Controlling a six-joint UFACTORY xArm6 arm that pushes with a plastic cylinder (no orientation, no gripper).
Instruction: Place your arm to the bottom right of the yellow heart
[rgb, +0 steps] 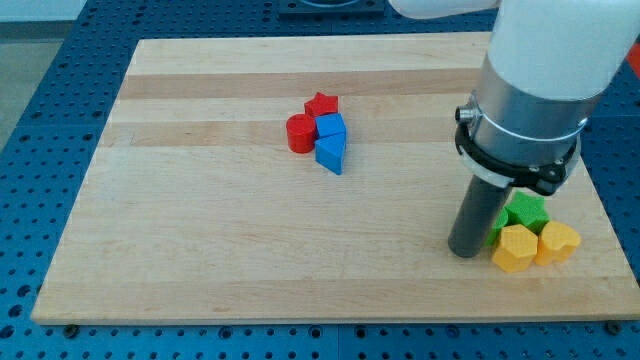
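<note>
— Where does the yellow heart (558, 242) sit?

— Near the bottom right corner of the wooden board (200, 230), close to the right edge and a little above the bottom edge. It is the rightmost block of a small cluster there.

— What is around it?

— Touching its left side is a yellow block (515, 248) with flat facets, apparently a hexagon. Just above the two, toward the view's top, lies a green star (526, 211), and a further bit of green (497, 228) shows at the star's left, against the rod; its shape cannot be made out.

— And my tip?

— My tip (465, 251) rests on the board at the left of that cluster, just beside the yellow hexagon and the bit of green. That puts it to the left of the yellow heart, with the hexagon between them, at about the same height in the view. It is not at the heart's bottom right.

— Is there a pincer, open or closed?

— None shows; the arm ends in the plain dark rod under a silver and white body (535, 90), so nothing opens, closes or grips.

— Anything else on the board?

— A second cluster, well apart, near the middle and toward the top edge: a red star (322, 103) at the top, a red cylinder (300, 133) at the left, a blue block (331, 128) touching both, and a blue wedge-like block (331, 153) below it. The board lies on a blue perforated table (40, 110).
</note>
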